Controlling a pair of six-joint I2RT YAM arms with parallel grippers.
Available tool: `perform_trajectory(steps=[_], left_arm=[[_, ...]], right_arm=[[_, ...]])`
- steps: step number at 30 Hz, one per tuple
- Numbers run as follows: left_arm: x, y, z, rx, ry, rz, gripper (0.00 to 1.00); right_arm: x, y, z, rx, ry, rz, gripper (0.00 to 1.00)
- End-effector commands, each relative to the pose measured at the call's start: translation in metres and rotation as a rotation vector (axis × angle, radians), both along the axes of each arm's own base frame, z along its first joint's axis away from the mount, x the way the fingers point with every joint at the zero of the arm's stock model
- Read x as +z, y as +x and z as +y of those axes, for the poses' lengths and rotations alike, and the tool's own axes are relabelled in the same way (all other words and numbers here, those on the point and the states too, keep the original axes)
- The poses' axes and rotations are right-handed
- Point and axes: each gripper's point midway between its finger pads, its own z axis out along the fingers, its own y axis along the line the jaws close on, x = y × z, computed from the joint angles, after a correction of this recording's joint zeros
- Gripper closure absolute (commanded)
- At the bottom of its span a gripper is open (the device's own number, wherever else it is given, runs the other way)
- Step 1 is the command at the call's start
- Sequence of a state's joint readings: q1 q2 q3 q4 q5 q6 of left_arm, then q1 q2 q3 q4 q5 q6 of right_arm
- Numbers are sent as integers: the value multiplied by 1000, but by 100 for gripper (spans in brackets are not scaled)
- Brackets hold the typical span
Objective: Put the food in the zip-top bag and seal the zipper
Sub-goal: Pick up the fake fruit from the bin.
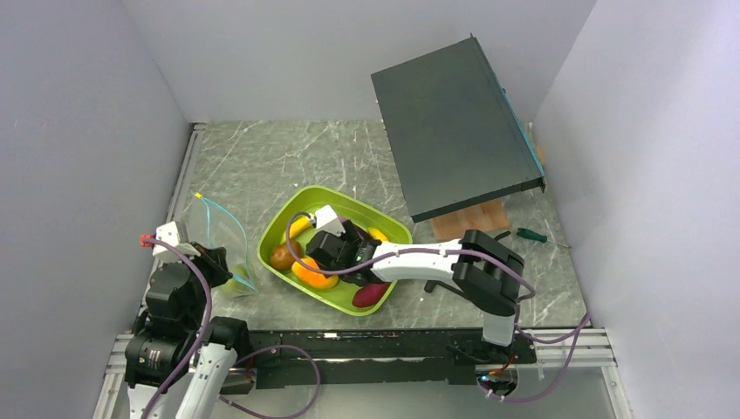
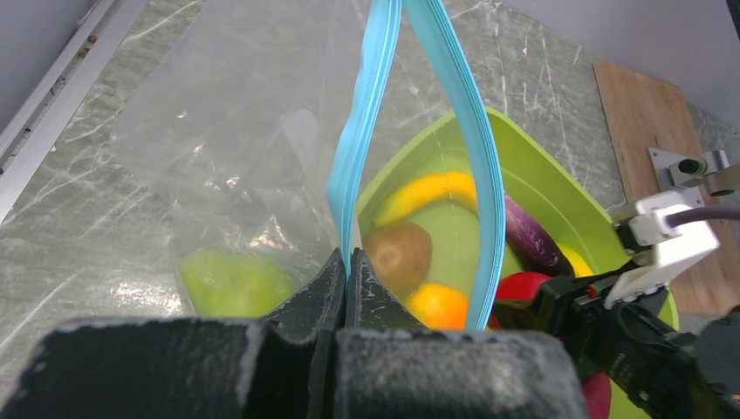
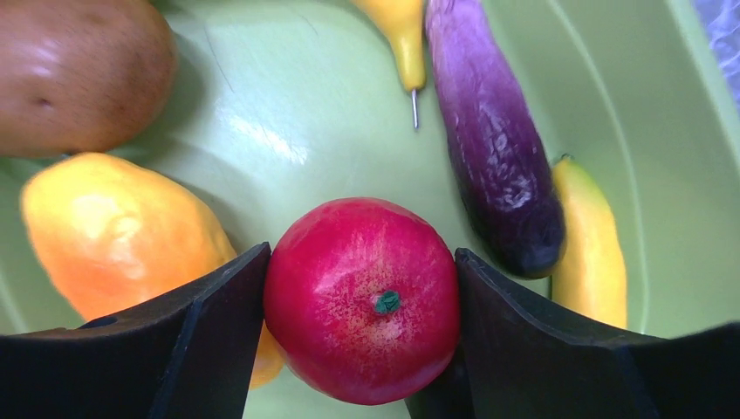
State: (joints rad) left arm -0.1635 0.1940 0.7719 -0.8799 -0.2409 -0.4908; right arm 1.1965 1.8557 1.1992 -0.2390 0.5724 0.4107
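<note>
Fingers of the left gripper (image 2: 346, 262) are pressed together on the zipper (image 2: 362, 131), pinching one blue strip at its near end. The other strip bows away from it, so the mouth of the zip-top bag (image 2: 236, 157) gapes. The bag hangs from the gripper at the near left, and a green pear (image 2: 231, 284) shows through its plastic.

Just right of the bag sits the lime-green tray (image 1: 397, 229). The right gripper (image 3: 359, 257) reaches down into it, its two fingers clamped on either side of the red apple (image 3: 362, 297). Beside the apple lie an orange piece (image 3: 122, 227) and, farther along, a brown piece (image 3: 78, 74). On the other side a dark purple piece (image 3: 497, 148) rests against a yellow banana (image 3: 593, 244). A magenta piece (image 1: 371, 294) lies at the tray's near rim.

Beyond the tray, at the far right, a dark panel (image 1: 449, 131) stands tilted above a wooden board (image 1: 476, 218).
</note>
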Motion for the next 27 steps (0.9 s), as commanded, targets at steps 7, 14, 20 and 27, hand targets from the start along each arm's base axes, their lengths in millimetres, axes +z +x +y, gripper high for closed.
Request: perform_trajectory(steps=[7, 14, 20, 27], left_arm=[[10, 3, -2, -12, -3, -38, 100], [12, 3, -4, -20, -4, -47, 100], [9, 6, -7, -37, -1, -28, 100], [9, 6, -7, -39, -2, -31, 100]], right_arm=[[148, 2, 28, 49, 431, -144, 100], [250, -38, 57, 283, 903, -154, 100], [302, -78, 105, 573, 1095, -78, 100], [330, -100, 135, 722, 1214, -1, 100]])
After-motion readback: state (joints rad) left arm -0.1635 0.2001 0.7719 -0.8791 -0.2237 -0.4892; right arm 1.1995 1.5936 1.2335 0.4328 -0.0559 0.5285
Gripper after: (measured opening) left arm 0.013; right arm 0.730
